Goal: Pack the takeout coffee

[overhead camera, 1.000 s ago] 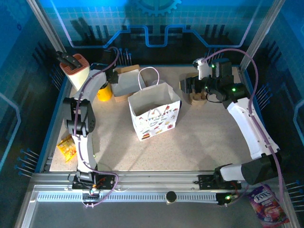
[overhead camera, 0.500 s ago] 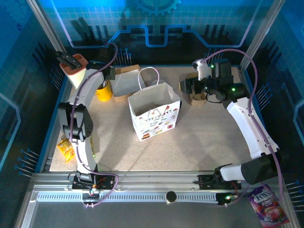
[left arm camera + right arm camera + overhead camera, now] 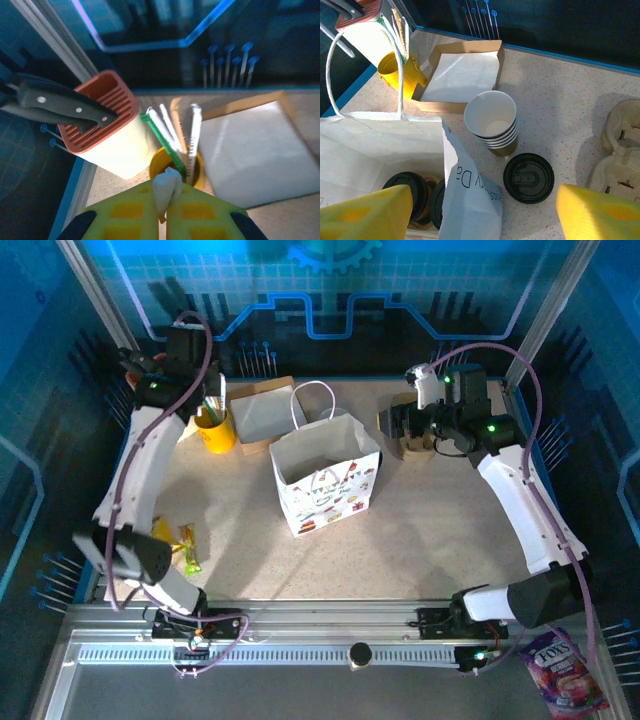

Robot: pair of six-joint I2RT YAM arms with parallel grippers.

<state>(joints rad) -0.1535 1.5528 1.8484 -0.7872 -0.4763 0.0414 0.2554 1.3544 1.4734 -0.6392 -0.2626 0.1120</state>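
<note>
Nearest the arm bases, snack packets (image 3: 172,538) lie at the left edge of the counter (image 3: 440,520), well apart from the work; probably clutter.

Mid-counter: the paper bag (image 3: 325,480) stands upright with its mouth open, so things can be dropped straight in. Two lidded cups (image 3: 410,190) sit side by side on its floor, seen through the mouth. I take these as the coffee that is packed.

The right tool (image 3: 482,212) hangs to the right of the bag with its fingers spread wide and nothing between them. Likely it is lined up on what lies just beyond the bag. That is a stack of empty cups (image 3: 492,120) standing mouth-up and, just beside it, a loose black lid (image 3: 528,177) lying flat on the counter. The pulp carrier (image 3: 620,145) rests to the right of these, with no cups in the pockets that show.

Far left corner: the left tool (image 3: 162,192) is pressed together, pinching a small white wad (image 3: 167,185) at its tips, right above the yellow pot (image 3: 405,77). The pot holds sticks (image 3: 194,135) standing upright. What the wad is, I cannot tell; perhaps an extra picked out for the bag. The knife block (image 3: 107,125) stands beside the pot, tilted in this view. The shallow box (image 3: 255,150) lies on the pot's other side.
</note>
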